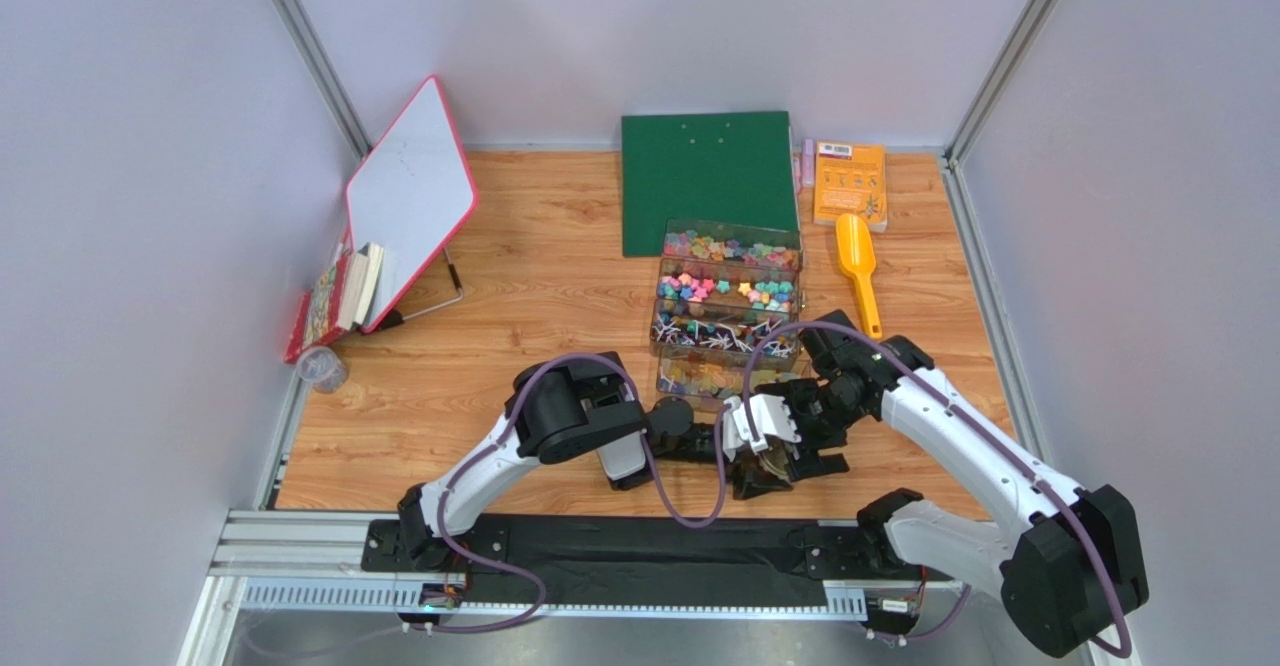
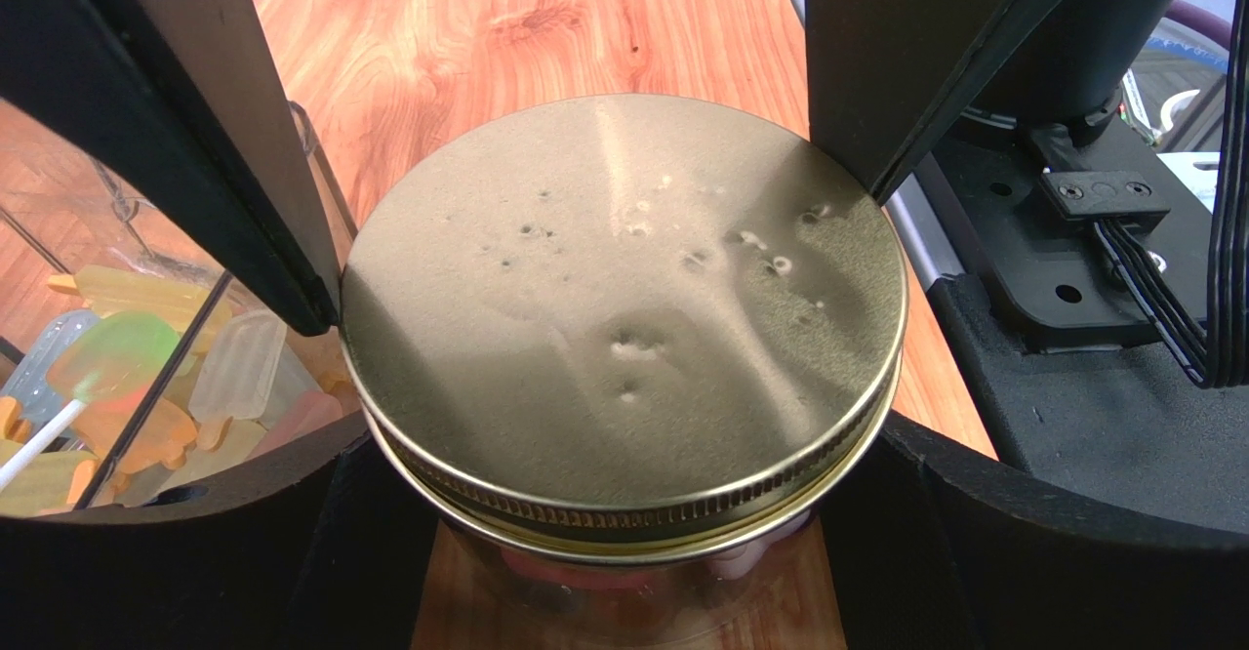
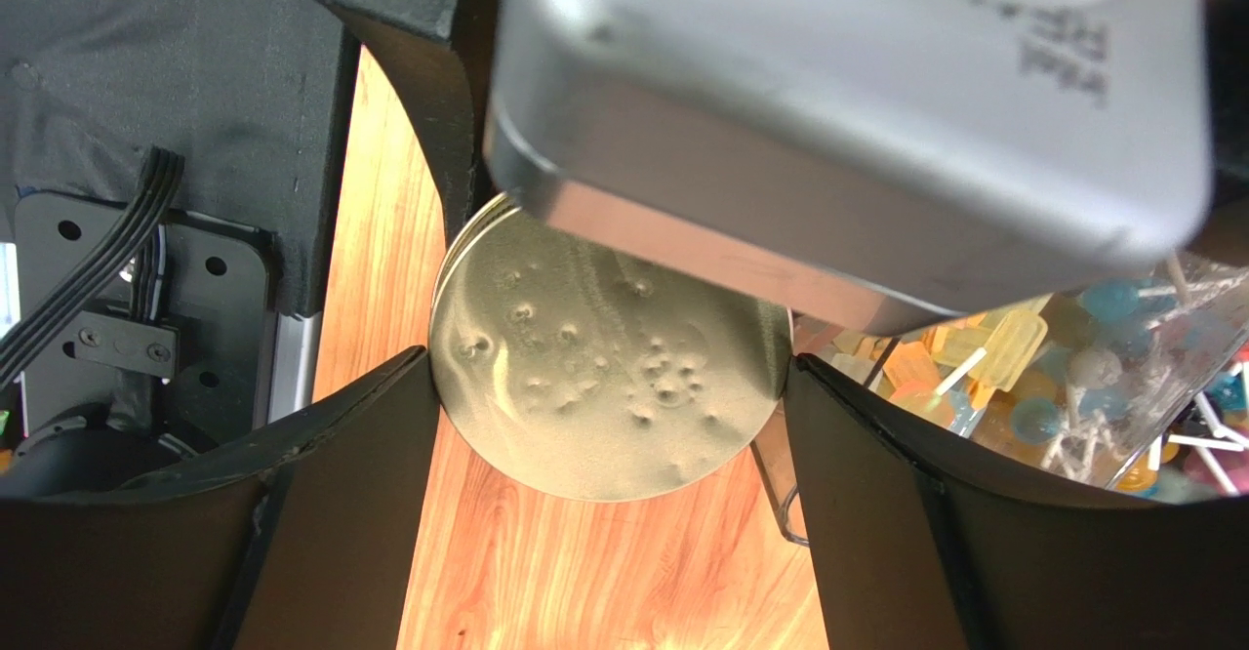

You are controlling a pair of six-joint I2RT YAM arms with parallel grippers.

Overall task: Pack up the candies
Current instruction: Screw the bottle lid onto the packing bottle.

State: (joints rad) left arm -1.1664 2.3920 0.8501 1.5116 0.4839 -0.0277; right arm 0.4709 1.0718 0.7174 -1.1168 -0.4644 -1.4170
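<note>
While my left gripper (image 2: 601,255) clasps the jar (image 2: 616,592), jaws wide, my right gripper (image 3: 612,365) straddles its lid (image 3: 587,343) from above, whether touching I cannot tell; the candies (image 1: 729,288) lie in the box (image 1: 732,228) just far of both.

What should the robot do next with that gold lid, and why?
Probably close the right gripper on the gold lid and twist it tight. The lid is on the jar, the left gripper holds the jar below it, and the right gripper flanks the lid. Candies are already in the jar, so it should be closed.
</note>
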